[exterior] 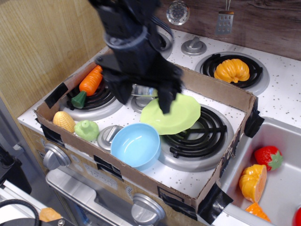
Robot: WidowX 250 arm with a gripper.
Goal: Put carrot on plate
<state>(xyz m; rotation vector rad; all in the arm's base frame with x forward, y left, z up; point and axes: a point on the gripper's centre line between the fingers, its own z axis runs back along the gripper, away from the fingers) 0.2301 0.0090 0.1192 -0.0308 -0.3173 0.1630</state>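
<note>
The orange carrot with its dark green cap lies on the front-left burner, tip pointing away from me. The lime-green plate rests on the front-right burner, next to the blue bowl. My black gripper hangs above the middle of the stove, between carrot and plate. Its fingers are spread wide and hold nothing. The arm hides part of the plate's back-left rim.
A cardboard wall frames the stove. A light blue bowl sits at the front, with a yellow corn cob and a green vegetable at front left. A steel pot is half hidden behind the gripper. An orange pumpkin sits on the far burner; the sink holds toy fruit.
</note>
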